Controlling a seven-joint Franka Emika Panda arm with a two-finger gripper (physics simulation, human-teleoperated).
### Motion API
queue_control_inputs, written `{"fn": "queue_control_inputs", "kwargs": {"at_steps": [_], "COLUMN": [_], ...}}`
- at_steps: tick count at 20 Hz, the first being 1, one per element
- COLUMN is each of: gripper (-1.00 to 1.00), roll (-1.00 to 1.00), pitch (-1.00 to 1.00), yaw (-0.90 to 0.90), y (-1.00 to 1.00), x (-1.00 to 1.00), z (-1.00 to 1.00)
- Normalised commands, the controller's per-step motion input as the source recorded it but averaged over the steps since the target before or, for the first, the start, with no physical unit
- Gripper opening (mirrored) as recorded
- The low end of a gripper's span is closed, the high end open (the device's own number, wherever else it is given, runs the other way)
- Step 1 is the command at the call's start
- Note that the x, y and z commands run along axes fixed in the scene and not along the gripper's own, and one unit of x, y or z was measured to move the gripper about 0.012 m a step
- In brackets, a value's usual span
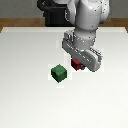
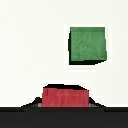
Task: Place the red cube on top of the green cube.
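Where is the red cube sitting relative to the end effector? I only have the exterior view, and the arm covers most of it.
Observer: In the wrist view the red cube lies right at the end effector, centred at the dark edge of the hand.
Operator: Is it gripped?
Observer: Cannot tell; the fingers themselves are not visible in either view.
Operator: Is the green cube's top free?
Observer: Yes, the wrist view shows the whole top face of the green cube bare, and white table separates it from the red cube.
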Motion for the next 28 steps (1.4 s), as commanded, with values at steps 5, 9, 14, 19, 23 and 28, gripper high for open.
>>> {"fn": "queue_control_inputs", "kwargs": {"at_steps": [5, 9, 14, 19, 23, 28], "gripper": [-1.0, -1.0, -1.0, -1.0, -1.0, -1.0], "roll": [0.0, 0.0, 0.0, 0.0, 0.0, 0.0], "pitch": [0.0, 0.0, 0.0, 0.0, 0.0, 0.0], "yaw": [0.0, 0.0, 0.0, 0.0, 0.0, 0.0], "y": [0.0, -0.25, -1.0, -0.2, 0.25, 0.0], "x": [0.0, 0.0, 0.0, 0.6, 0.25, -0.2], "z": [1.0, 0.5, 0.0, 0.0, 0.0, -0.4]}}
